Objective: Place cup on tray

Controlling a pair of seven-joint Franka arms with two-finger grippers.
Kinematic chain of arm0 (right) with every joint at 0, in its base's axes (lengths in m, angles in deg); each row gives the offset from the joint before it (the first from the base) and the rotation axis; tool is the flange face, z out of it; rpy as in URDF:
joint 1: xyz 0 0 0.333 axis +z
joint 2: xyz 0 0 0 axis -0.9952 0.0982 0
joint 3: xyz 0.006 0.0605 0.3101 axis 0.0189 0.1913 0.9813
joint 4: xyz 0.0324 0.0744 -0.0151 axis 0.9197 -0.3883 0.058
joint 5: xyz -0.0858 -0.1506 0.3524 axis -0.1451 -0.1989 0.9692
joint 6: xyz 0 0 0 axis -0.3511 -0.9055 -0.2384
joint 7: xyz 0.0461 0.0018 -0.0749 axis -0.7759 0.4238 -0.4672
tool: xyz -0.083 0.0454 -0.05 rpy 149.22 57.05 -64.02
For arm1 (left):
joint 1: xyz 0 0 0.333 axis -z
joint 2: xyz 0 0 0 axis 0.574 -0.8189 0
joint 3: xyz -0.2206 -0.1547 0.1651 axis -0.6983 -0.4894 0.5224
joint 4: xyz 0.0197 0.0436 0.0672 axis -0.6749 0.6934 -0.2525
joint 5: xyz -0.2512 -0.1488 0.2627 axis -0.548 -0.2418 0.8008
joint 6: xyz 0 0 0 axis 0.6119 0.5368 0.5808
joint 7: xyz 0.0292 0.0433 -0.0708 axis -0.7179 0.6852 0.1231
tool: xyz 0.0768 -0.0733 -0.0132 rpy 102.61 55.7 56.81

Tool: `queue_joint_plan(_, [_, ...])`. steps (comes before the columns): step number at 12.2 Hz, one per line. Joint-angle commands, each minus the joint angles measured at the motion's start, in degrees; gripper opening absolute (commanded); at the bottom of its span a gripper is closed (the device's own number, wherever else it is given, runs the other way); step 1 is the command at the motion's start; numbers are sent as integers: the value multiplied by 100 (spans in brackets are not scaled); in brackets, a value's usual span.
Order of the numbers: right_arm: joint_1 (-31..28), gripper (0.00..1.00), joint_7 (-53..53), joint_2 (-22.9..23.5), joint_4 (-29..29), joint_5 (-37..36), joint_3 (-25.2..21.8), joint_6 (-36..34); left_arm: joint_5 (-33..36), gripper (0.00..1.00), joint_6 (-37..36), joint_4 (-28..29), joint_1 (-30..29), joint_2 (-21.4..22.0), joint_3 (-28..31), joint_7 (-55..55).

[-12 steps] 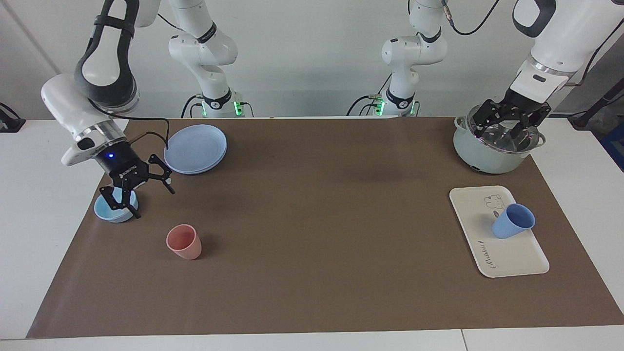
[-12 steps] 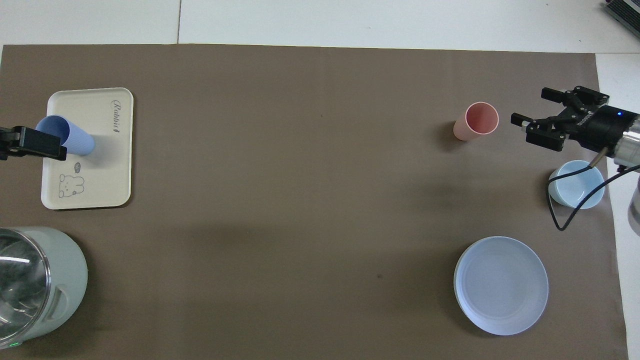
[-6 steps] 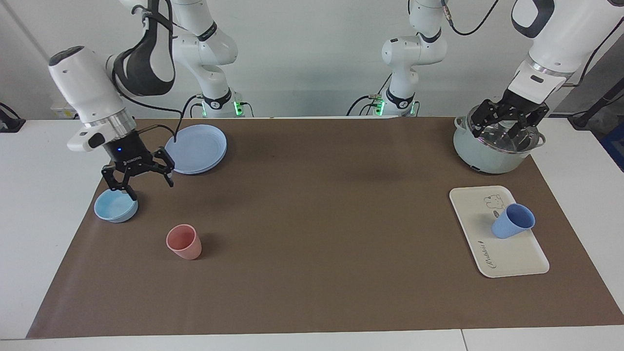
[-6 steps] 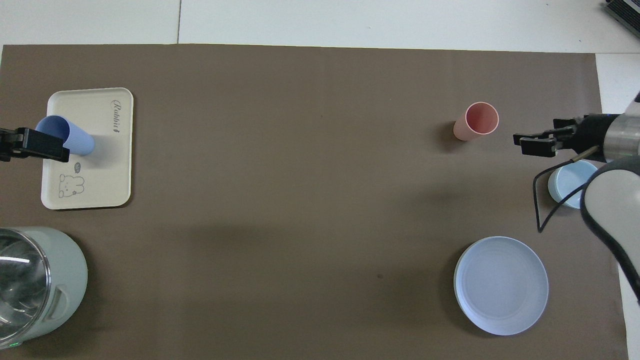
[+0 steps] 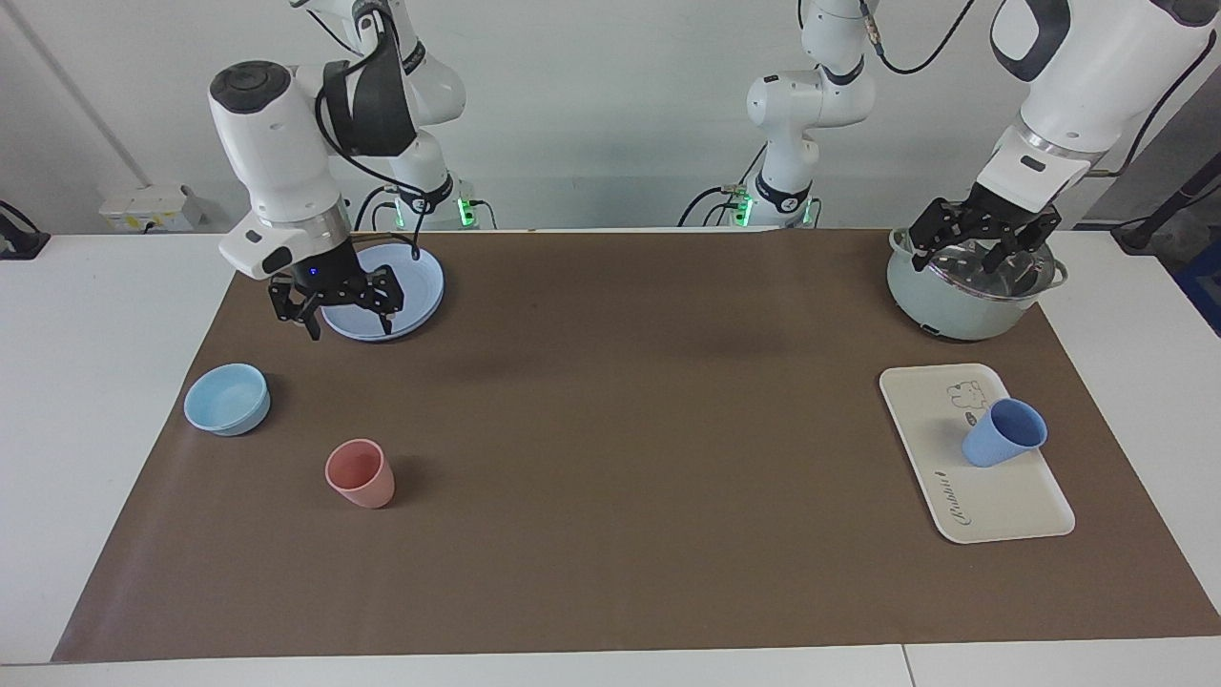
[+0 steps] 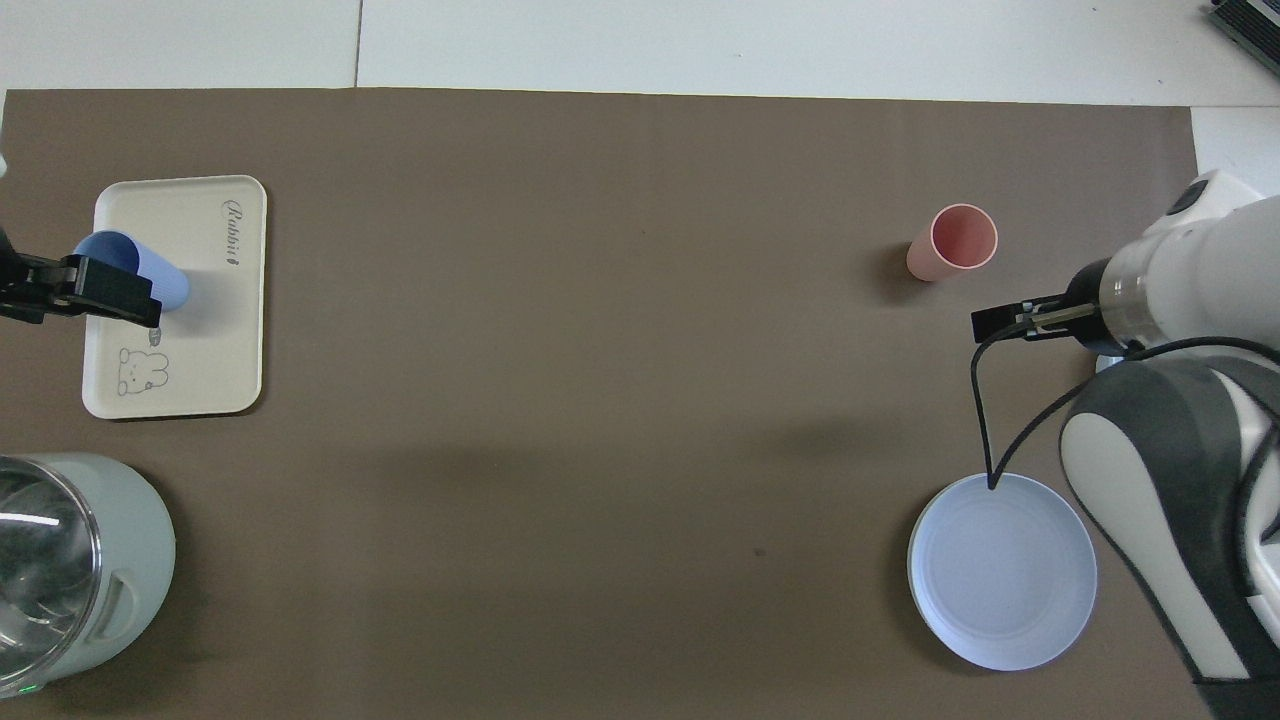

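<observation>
The periwinkle-blue cup [image 5: 1003, 433] stands on the cream tray [image 5: 992, 501] beside its cartoon animal drawing, and nothing holds it. In the overhead view the cup [image 6: 168, 286] is partly covered by my raised left gripper [image 6: 70, 292], while the tray [image 6: 215, 330] shows around it. My left gripper [image 5: 983, 250] hangs open and empty high above the tray. My right gripper [image 5: 337, 320] hangs open and empty over bare table between the pink cup and the blue plate. In the overhead view one of its fingertips [image 6: 995, 323] pokes out from under the arm.
A pale green pot [image 5: 954, 301] with a glass lid stands at the left arm's end, nearer to the robots than the tray. At the right arm's end are a round blue plate [image 5: 415, 272], a light-blue bowl [image 5: 227, 399] and a pink cup [image 5: 361, 474].
My right arm has swung toward the blue plate. My left gripper has barely moved. The cup has not moved.
</observation>
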Motion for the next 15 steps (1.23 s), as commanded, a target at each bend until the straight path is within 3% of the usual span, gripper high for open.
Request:
queue_joint_plan(1, [-112,100,101,65,1069,-35,-10,-1192,115,100,-114,-79,101,5,32,28])
queue_joint_plan(4, [-157,100,118,92,1687,10,-72,-2099,106,100,-131,-70,75,75,41,28])
queue_joint_plan(6, [-270,100,101,31,1566,10,-72,-2215,106,100,-114,9,66,110,41,72])
queue_joint_plan(10, [-762,100,-13,48,1574,748,-81,-2128,115,100,-122,-78,144,67,41,142])
queue_joint_plan(15, [-667,100,-163,39,1653,142,16,-2269,115,100,-219,-114,145,58,41,222])
